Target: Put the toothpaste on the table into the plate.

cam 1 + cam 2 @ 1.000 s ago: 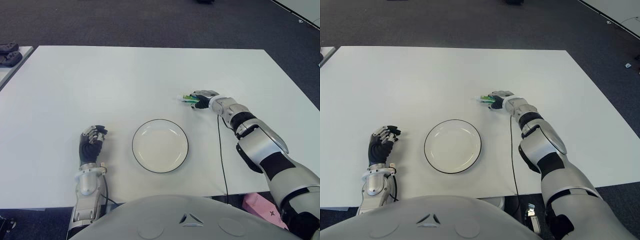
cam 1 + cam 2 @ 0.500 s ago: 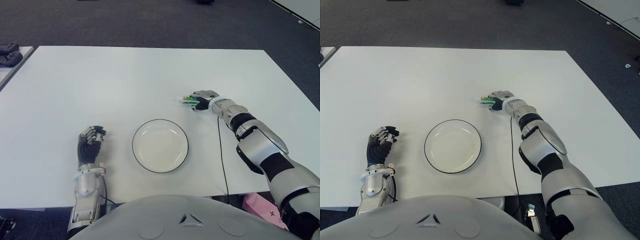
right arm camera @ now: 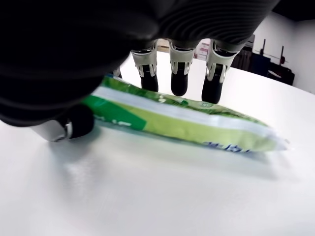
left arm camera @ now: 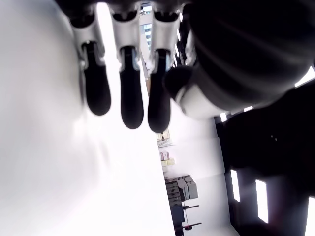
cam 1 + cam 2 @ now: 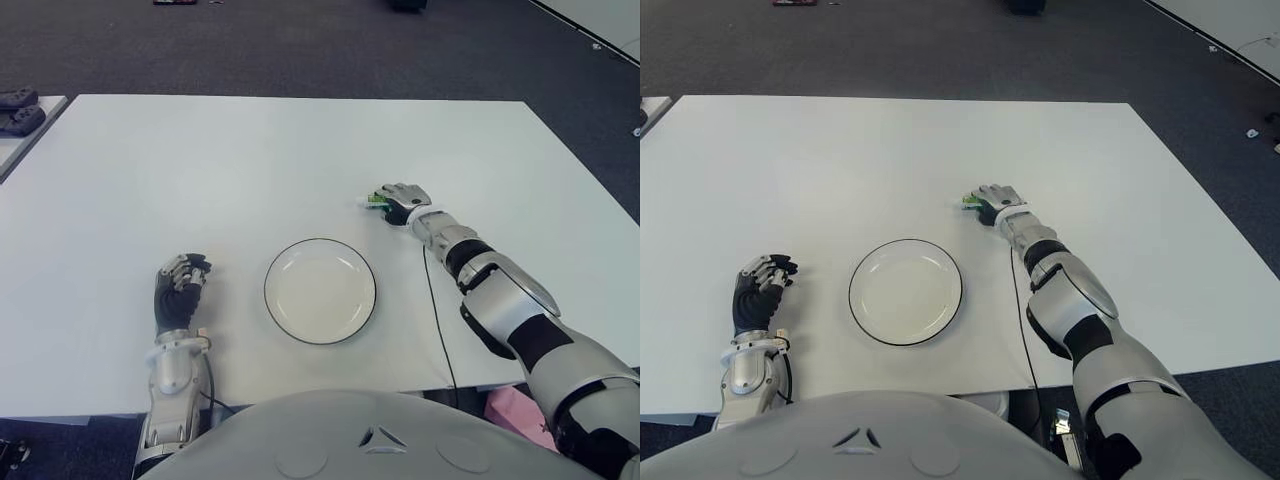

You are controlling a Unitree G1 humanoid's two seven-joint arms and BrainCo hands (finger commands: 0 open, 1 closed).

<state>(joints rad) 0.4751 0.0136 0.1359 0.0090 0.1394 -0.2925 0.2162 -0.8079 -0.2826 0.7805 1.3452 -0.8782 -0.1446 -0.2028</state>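
The left hand (image 5: 178,290), fingers curled on nothing, was seen at lower left, left of the plate (image 5: 320,291). Right of centre, the toothpaste (image 3: 187,118) was found lying on the table (image 5: 200,170), enclosed by the right hand (image 5: 398,200), fingers bent around it.

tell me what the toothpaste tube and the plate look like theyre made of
Toothpaste tube: probably soft plastic laminate, glossy green and white print, with a flat crimped end; the right hand has its fingers over it. Plate: likely glazed ceramic or melamine, smooth white with a thin dark rim; which of the two is unclear.
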